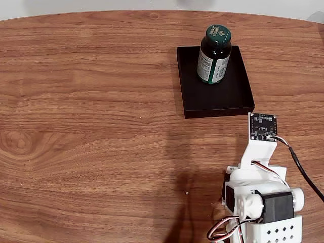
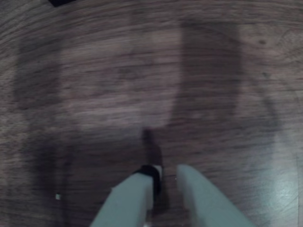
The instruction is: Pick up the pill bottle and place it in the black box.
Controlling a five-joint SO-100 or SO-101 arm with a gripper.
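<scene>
Servos and white brackets of the arm [image 1: 260, 197] sit at the fixed view's near right edge. In the wrist view the hand [image 2: 165, 177] hangs just above the wooden counter [image 1: 91, 126], fingers slightly parted, pinching nothing. Farther back, the pill bottle [image 1: 214, 54] stands upright inside the black box [image 1: 223, 98].

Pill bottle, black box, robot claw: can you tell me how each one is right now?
pill bottle: upright, green cap on, standing inside the box.
black box: flat on the wooden table, holding the bottle near its far edge.
gripper: empty, fingers slightly apart, over bare wood.
</scene>
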